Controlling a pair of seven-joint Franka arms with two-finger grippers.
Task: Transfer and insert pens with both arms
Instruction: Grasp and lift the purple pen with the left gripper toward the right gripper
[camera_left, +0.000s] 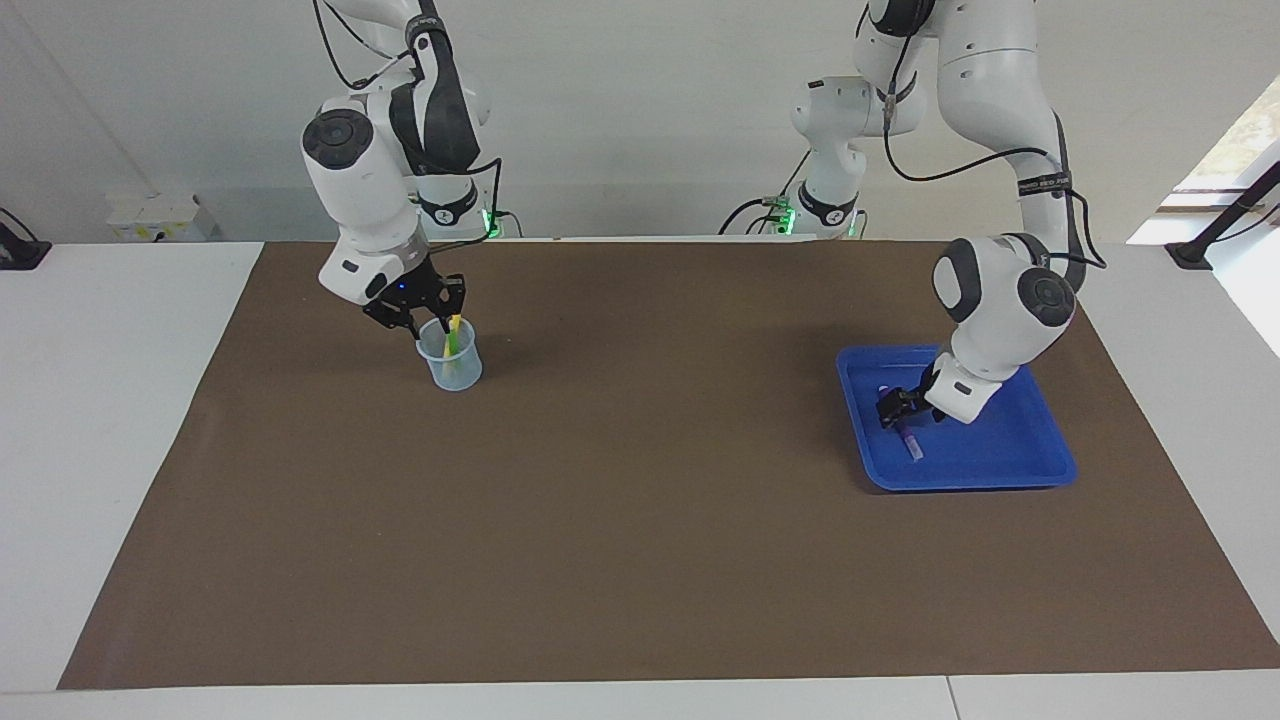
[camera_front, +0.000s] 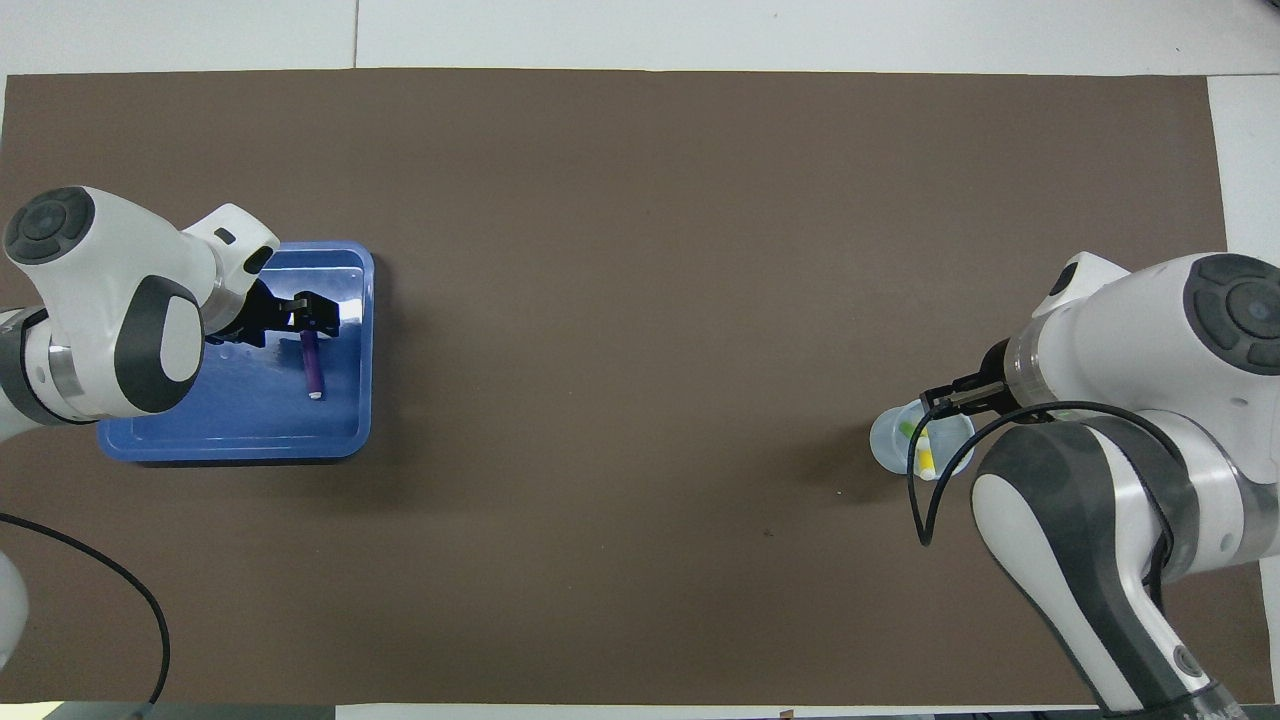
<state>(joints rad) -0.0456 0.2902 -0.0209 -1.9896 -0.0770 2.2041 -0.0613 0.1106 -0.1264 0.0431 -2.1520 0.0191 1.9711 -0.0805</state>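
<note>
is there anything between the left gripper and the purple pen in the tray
Nothing visible. The left gripper is down in the blue tray right at the purple pen, which lies alone there.

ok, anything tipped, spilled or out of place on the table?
Nothing stands out. The cup stands upright at the right arm's end with the yellow pen and green pen in it, the right gripper just above. The purple pen lies flat in the blue tray, with the left gripper down at it.
</note>
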